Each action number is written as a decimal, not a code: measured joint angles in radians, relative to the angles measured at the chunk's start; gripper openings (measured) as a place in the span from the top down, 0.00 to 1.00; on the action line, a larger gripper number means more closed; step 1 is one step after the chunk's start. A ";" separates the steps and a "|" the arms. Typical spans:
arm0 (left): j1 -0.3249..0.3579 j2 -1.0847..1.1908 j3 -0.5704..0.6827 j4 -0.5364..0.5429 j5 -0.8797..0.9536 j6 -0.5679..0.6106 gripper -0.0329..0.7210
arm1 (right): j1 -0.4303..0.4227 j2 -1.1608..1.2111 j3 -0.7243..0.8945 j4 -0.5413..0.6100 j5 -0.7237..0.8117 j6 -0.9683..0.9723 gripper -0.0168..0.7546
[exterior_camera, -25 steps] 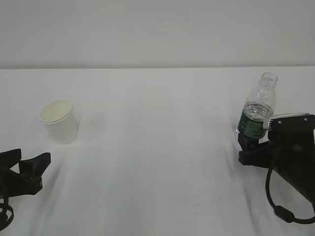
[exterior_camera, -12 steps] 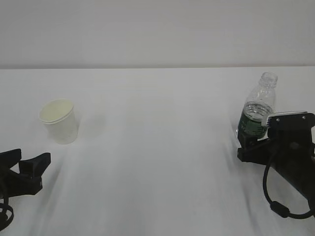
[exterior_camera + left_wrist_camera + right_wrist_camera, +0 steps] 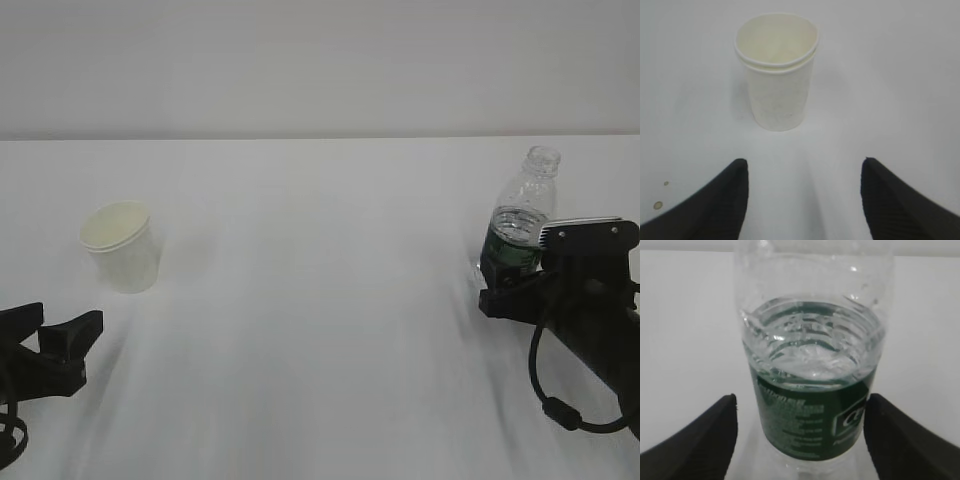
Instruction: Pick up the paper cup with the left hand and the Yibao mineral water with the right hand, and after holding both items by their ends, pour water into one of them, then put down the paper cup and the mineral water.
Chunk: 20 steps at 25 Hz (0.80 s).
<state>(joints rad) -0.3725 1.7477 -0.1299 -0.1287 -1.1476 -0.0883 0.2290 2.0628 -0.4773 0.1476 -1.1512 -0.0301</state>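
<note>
- White tabletop (image 3: 320,300) carries every item; its cloth-like surface shows faint creases.
- The left hand (image 3: 72,335), a black robot gripper low at the left edge of the exterior view, has its jaws spread apart and grasps nothing.
- The paper cup (image 3: 122,246), a small white tapered cup with a rolled, doubled rim and cream inside, stands upright on the tabletop ahead of the left hand, clear of its fingertips.
- In the left wrist view the paper cup (image 3: 776,70) sits centred beyond the gap between the two black fingers (image 3: 720,200), with bare table between cup and fingers.
- The right hand (image 3: 505,290), a black gripper arm with a grey rectangular plate and a looping black cable, has its jaws spread wide on either side of the bottle's lower body.
- The Yibao mineral water (image 3: 520,225), a small clear ribbed plastic bottle with a dark green label band and a capless narrow neck, stands upright between those jaws.
- In the right wrist view the Yibao mineral water (image 3: 812,390) fills the centre, with water reaching just above the label; a visible gap separates the left black finger (image 3: 695,440) from the bottle, so it is not clamped.
</note>
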 joint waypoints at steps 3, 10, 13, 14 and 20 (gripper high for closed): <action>0.000 0.000 0.000 0.000 0.000 0.000 0.29 | 0.000 0.000 0.000 0.002 0.000 0.000 0.21; 0.000 0.000 0.000 0.000 0.000 0.000 0.29 | 0.000 0.000 -0.016 0.021 0.000 -0.009 0.21; 0.000 0.000 0.000 0.000 0.000 0.000 0.29 | 0.000 0.000 -0.025 0.025 0.000 -0.010 0.21; 0.000 0.000 0.000 0.000 0.000 0.000 0.29 | 0.000 0.000 -0.029 0.025 0.000 -0.010 0.21; 0.000 0.000 0.000 0.000 0.000 0.000 0.30 | 0.000 0.004 -0.034 0.027 0.000 -0.015 0.21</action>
<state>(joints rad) -0.3725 1.7477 -0.1299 -0.1287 -1.1476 -0.0883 0.2290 2.0670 -0.5113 0.1746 -1.1512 -0.0453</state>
